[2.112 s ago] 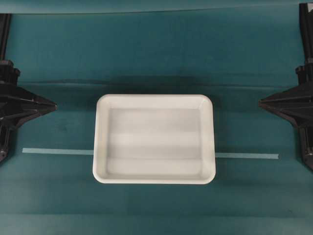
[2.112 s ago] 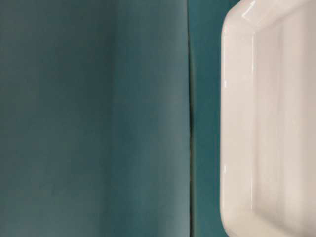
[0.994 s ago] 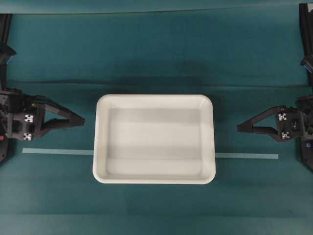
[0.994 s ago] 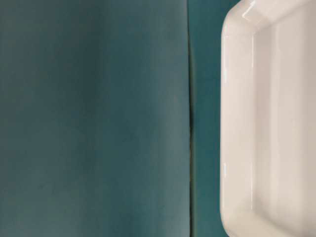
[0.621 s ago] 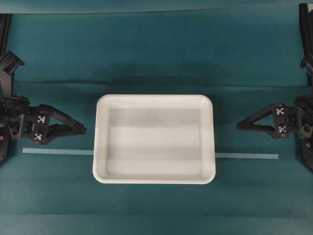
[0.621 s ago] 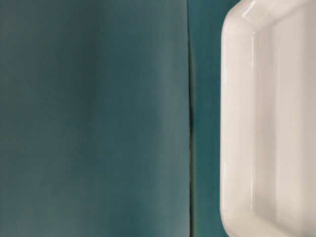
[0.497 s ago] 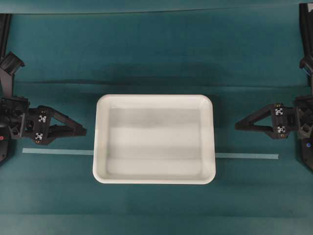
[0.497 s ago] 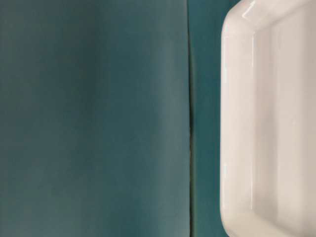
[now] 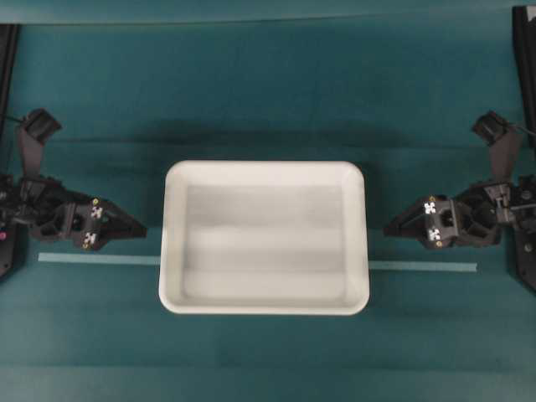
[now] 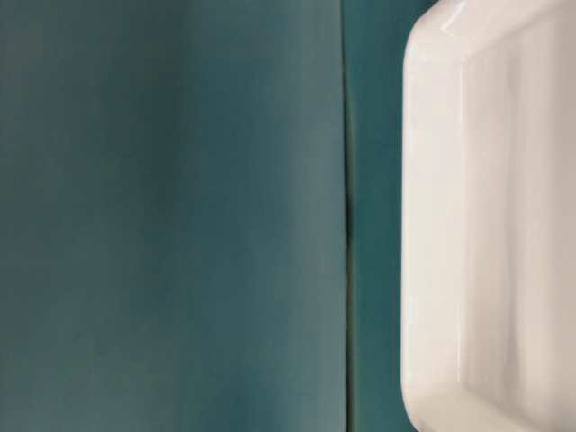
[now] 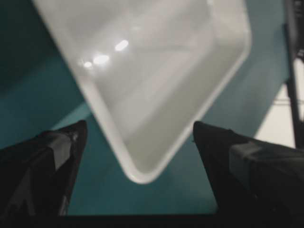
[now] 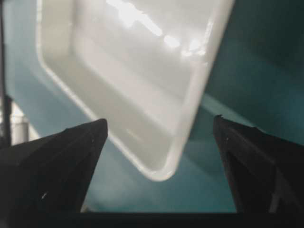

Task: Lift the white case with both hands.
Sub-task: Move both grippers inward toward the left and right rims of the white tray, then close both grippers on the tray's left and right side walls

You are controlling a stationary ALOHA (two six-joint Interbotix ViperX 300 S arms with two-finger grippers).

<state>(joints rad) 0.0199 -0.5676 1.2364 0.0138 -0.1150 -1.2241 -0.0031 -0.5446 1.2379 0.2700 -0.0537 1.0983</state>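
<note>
Left gripper: the black left gripper with pointed tapering fingers and white marker tags (image 9: 134, 228) sits at nine o'clock of the tray, near its short left side but not touching. The left wrist view shows both fingers spread wide with nothing between them: released.

Tape: a thin pale tape strip (image 9: 99, 260) lies on the teal cloth-covered table (image 9: 268, 92), passing under the tray and reappearing at four o'clock.

White case: the large shallow rectangular white plastic tray with rounded corners and a raised rim (image 9: 264, 172) rests flat in the middle of the table, empty, its long sides running from nine to three o'clock. The table-level view shows only one rim and a corner.

Right gripper: the black right gripper with matching marker tags (image 9: 389, 227) stands at three o'clock of the tray, just beside the right rim with a small gap. The right wrist view shows its fingers wide apart and empty: released.

Step in hand: approaching both short rims, judging by the two poses.

Doing it well: each gripper should probably straddle its rim at mid-length, one finger inside and one outside. Both should clamp together and rise evenly so the tray stays level.
</note>
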